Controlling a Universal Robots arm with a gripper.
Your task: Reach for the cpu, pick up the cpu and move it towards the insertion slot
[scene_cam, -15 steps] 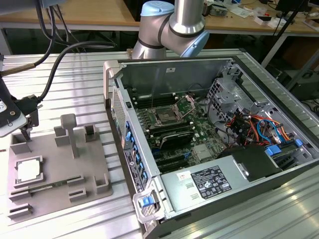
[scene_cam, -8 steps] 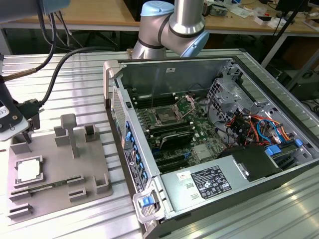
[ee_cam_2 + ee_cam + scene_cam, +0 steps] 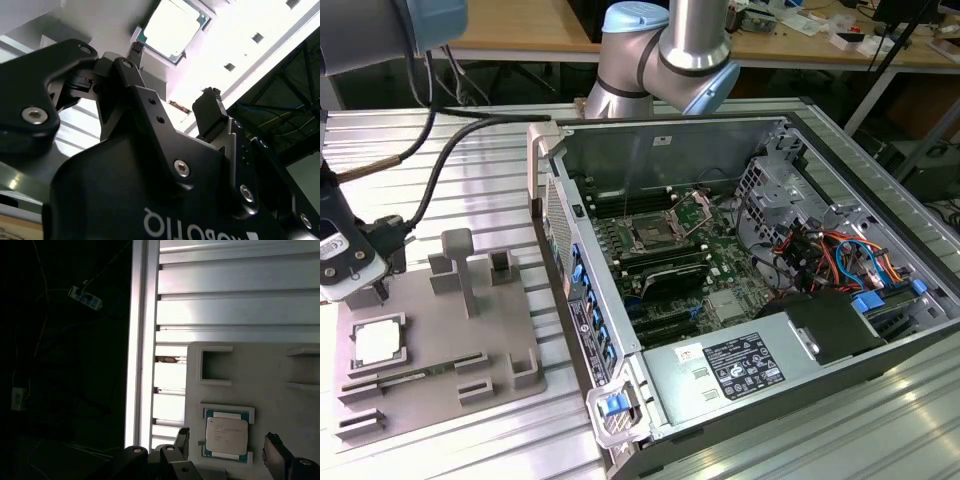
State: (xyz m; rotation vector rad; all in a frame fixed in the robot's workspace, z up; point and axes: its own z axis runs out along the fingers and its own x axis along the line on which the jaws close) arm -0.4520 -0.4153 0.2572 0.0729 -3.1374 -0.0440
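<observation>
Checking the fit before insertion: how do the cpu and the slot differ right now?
The cpu is pale and silvery; the slot has a dark centre in a shiny frame. The cpu lies in the grey tray outside the case; the slot sits on the board inside. Both are square.

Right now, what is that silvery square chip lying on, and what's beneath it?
The cpu lies in a framed pocket of the grey plastic tray, which rests on the ribbed metal table. The pocket's floor under the chip is covered, so it cannot be seen.
</observation>
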